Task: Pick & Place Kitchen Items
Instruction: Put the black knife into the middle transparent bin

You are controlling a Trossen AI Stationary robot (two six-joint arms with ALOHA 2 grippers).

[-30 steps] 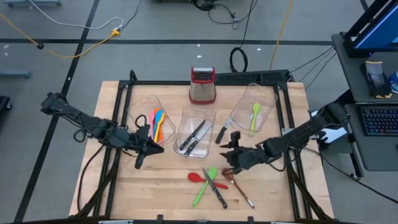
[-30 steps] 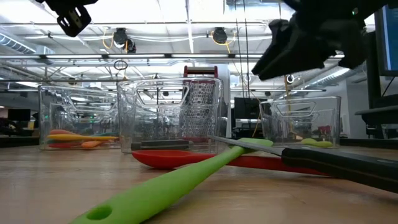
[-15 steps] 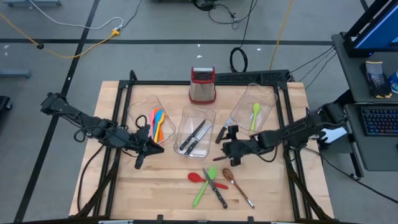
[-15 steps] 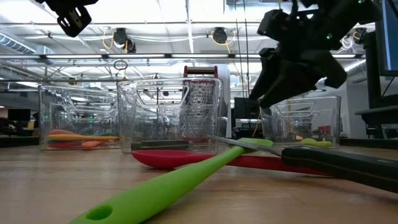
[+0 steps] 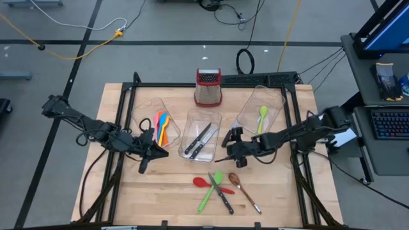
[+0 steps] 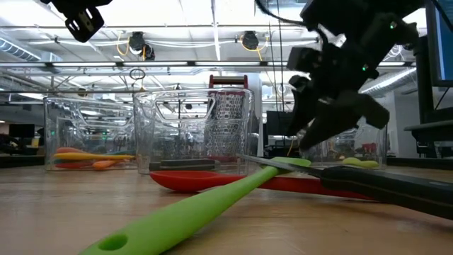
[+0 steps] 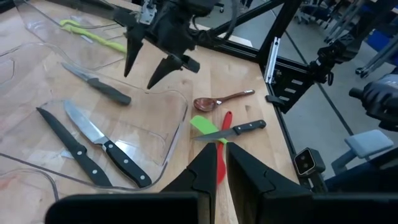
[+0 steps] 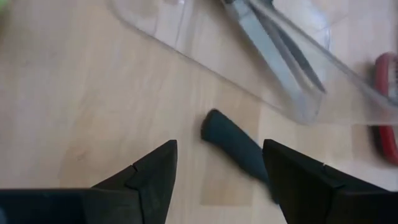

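A black-handled knife lies flat on the table between the middle bin and the right bin. My right gripper hovers just above it, open and slanting down, with a finger on either side of the handle end and touching nothing. In the left wrist view the right gripper hangs over the knife. A red spoon, a green spatula and another knife lie crossed near the front, with a brown spoon beside them. My left gripper waits shut by the left bin.
The left bin holds pink, orange, yellow and blue utensils. Two knives lie in the middle bin, and a green spoon lies in the right one. A red-topped grater stands at the far edge. Bare wood lies at the front left.
My right gripper has moved toward the table's far side and sunk, leaving the pile at the front for the knife between the bins. It has tipped further down, and its fingers have opened wider.
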